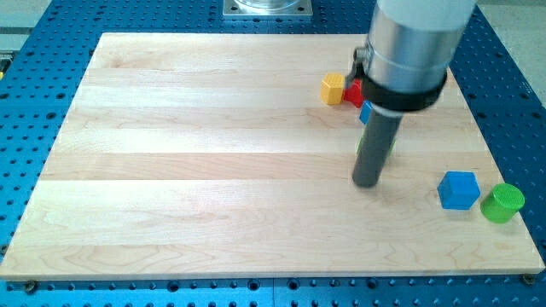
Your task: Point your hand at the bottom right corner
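Observation:
My tip (pixel 368 182) rests on the wooden board (pixel 213 170), right of centre. A blue cube (pixel 458 189) lies to the tip's right near the board's right edge, with a green cylinder (pixel 502 203) touching its right side. A yellow block (pixel 333 88) sits toward the view's top, left of the rod. A red block (pixel 353 94) lies just right of it, partly hidden by the rod's housing. A sliver of another blue block (pixel 364 112) shows beside the rod, and a thin green edge (pixel 392 145) shows on the rod's right, shape unclear.
The board lies on a blue perforated table (pixel 34 85). A grey metal mount (pixel 268 8) sits at the view's top centre. The arm's wide silver and black housing (pixel 408 51) hides part of the board's upper right.

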{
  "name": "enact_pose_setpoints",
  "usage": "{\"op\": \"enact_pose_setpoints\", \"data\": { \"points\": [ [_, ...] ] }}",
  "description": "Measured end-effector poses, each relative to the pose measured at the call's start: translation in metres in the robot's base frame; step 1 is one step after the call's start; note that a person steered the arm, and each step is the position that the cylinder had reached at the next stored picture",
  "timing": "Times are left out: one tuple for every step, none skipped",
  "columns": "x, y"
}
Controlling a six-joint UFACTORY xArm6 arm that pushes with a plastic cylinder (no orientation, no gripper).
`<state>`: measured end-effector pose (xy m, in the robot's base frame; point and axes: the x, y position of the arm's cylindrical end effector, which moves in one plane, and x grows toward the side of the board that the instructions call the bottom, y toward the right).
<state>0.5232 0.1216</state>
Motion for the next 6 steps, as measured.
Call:
{"op": "enact_pose_setpoints", "data": {
  "points": [
    [0.063, 0.011],
    [0.095, 0.033],
    [0.095, 0.041],
    [0.095, 0.112],
    [0.094, 0.17],
    [0.092, 0.19]
  ]
}}
